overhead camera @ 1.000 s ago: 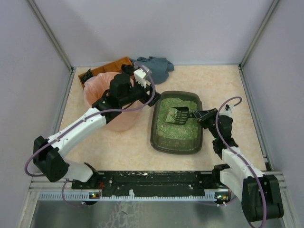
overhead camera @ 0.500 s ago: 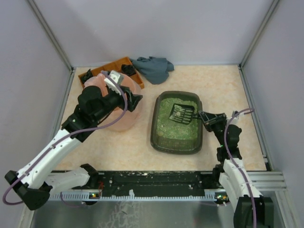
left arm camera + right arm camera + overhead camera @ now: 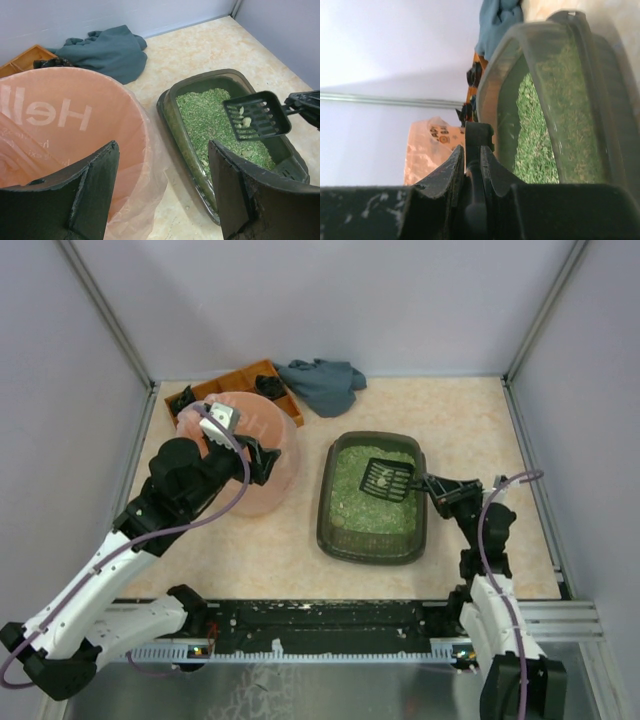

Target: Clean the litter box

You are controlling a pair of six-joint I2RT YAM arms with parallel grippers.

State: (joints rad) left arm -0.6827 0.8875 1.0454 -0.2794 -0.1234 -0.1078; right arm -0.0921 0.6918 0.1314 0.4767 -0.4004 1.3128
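Left end effector [image 3: 262,462] retreated over bin [image 3: 268,425], wide, empty; right end effector [image 3: 441,489] clamps scoop [image 3: 385,478] above litter box [image 3: 372,550].

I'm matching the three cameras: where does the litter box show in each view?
Top external: litter box right of centre, scoop over it.
Left wrist: its rim right of centre.
Right wrist: its wall upper right.
Shared landmark: pink bin, left of the box in all three.
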